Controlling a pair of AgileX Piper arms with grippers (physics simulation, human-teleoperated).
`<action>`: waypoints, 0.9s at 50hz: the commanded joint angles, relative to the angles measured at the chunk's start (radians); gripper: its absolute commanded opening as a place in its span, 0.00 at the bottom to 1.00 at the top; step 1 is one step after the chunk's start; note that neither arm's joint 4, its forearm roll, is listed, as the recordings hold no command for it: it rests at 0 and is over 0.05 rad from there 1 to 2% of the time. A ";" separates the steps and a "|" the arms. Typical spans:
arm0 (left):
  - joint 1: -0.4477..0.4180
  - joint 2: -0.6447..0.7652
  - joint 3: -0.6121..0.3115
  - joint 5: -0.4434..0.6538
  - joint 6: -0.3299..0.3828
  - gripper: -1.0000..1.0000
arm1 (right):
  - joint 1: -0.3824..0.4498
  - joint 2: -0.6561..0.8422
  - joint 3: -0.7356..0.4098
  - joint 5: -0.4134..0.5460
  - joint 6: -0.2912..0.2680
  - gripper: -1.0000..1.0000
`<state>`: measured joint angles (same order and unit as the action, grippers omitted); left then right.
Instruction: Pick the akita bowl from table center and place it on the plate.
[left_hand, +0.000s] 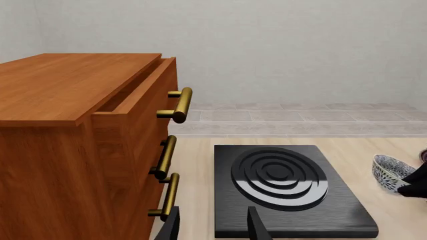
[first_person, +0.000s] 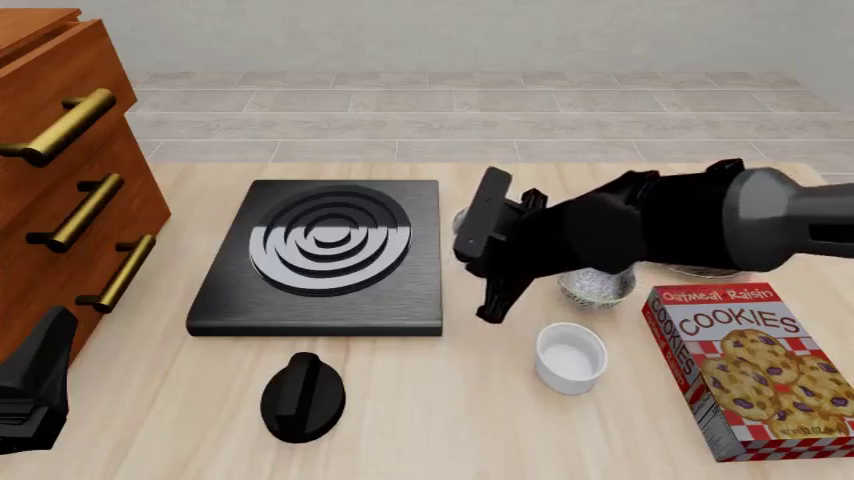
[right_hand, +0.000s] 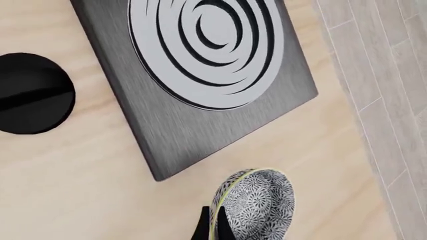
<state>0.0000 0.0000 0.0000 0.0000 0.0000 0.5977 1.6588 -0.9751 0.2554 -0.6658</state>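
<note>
Nearest, left gripper (first_person: 30, 390): parked low at the table's near left corner, its jaws apart and holding nothing.
Near row: a black knob (first_person: 304, 397), a plain white cup (first_person: 571, 357) and a cookie box (first_person: 754, 370) sit on the table (first_person: 441, 420).
Middle: a black stove plate (first_person: 320, 255) with grey rings lies flat; a wooden drawer chest (first_person: 54, 150) stands to its left.
Right gripper (first_person: 478, 270): just right of the stove plate, clenched on the akita bowl (right_hand: 257, 210), one finger on the rim.
Akita bowl: tipped on edge in that grip and seemingly lifted.
Look-alike bowl (first_person: 597, 285): stands on the table under the right arm.
Plate: I cannot make it out; the right arm probably hides it.
Step in hand: carrying. Keep the grip firm, clear the look-alike bowl and cup, level the bowl, and lower it centred before letting go.
</note>
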 joint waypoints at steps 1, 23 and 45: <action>0.000 0.000 0.000 0.000 0.000 1.00 | -0.022 -0.044 -0.014 0.032 -0.006 0.00; 0.000 0.000 0.000 0.000 0.000 1.00 | -0.076 -0.142 -0.075 0.060 0.104 0.00; 0.000 0.000 0.000 0.000 0.000 1.00 | -0.189 -0.144 -0.114 0.050 0.158 0.00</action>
<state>0.0000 0.0000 0.0000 0.0000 0.0000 0.4619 1.5235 -1.0665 0.3098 -0.5391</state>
